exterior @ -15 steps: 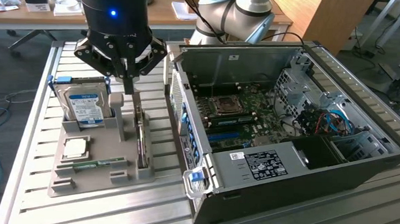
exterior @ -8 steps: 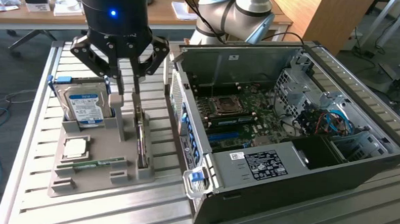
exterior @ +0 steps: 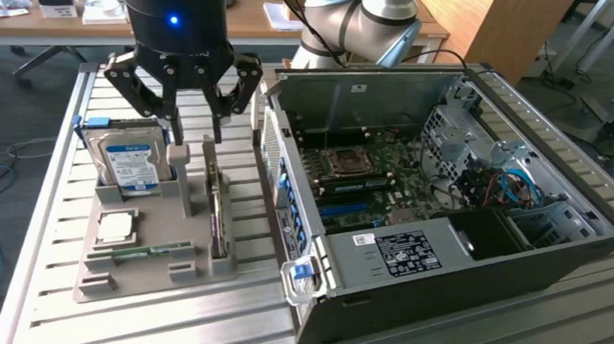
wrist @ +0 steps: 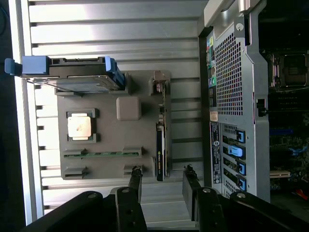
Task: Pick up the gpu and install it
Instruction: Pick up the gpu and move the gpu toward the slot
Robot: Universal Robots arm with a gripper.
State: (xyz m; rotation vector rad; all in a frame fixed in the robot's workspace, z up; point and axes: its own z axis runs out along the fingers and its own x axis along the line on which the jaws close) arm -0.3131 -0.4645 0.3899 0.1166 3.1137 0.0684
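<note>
Over the slatted tabletop (exterior: 45,246), the pincer (exterior: 194,136) hung open just above the gpu (exterior: 218,207), which stood on edge in the grey holder tray (exterior: 154,227) beside the open computer case (exterior: 415,301), so the pick-up seemed not yet made, and gripping would need fingers (wrist: 135,181) straddling the thin card.

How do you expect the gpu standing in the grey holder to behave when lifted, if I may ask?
The gpu is a thin flat board, so likely stiff. It stands on edge in a slot of the holder, so it may tip if nudged sideways.
</note>
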